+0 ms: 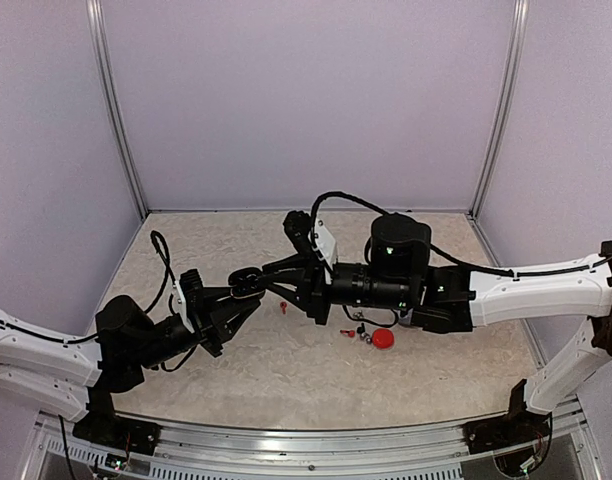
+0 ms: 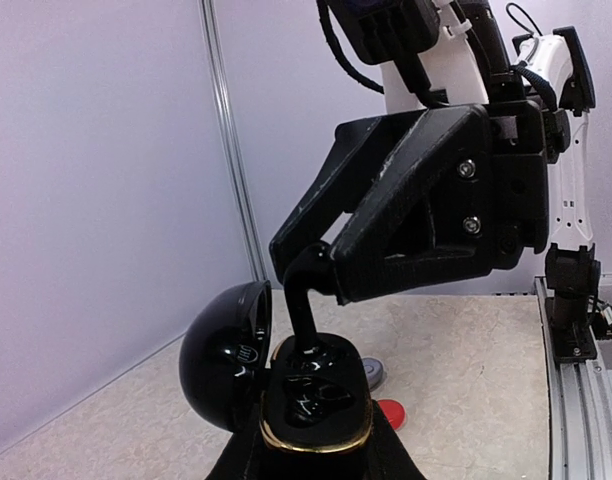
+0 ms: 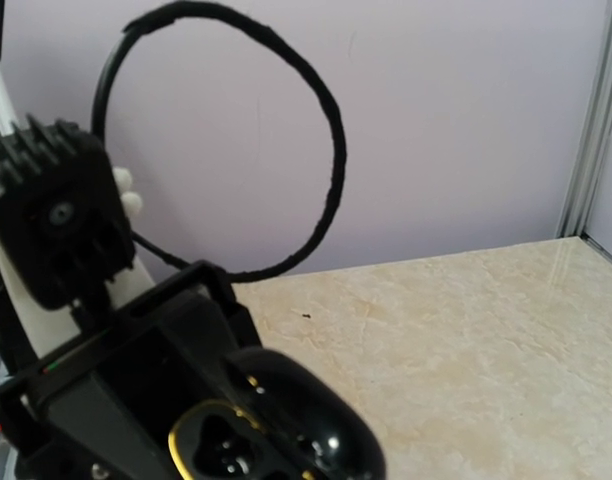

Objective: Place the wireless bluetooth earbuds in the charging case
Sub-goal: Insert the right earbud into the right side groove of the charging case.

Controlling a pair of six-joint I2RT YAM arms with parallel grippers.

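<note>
My left gripper (image 2: 316, 445) is shut on the base of a glossy black charging case (image 2: 316, 400) with a gold rim, held above the table with its lid (image 2: 224, 355) swung open to the left. My right gripper (image 2: 308, 275) comes in from the upper right, shut on a black earbud (image 2: 304, 315) whose lower end sits in the case's far socket. From above, the two grippers (image 1: 241, 297) (image 1: 276, 283) meet at the case (image 1: 248, 283) near the table's middle. Two red earbuds (image 1: 284, 308) (image 1: 348, 333) lie loose on the table. The right wrist view shows the case (image 3: 296, 430).
A red rounded case (image 1: 383, 339) lies right of centre, with a small grey piece (image 1: 366, 337) and a small dark piece (image 1: 360, 328) beside it. Purple walls enclose the table on three sides. The right arm's cable (image 1: 346, 200) loops above its wrist.
</note>
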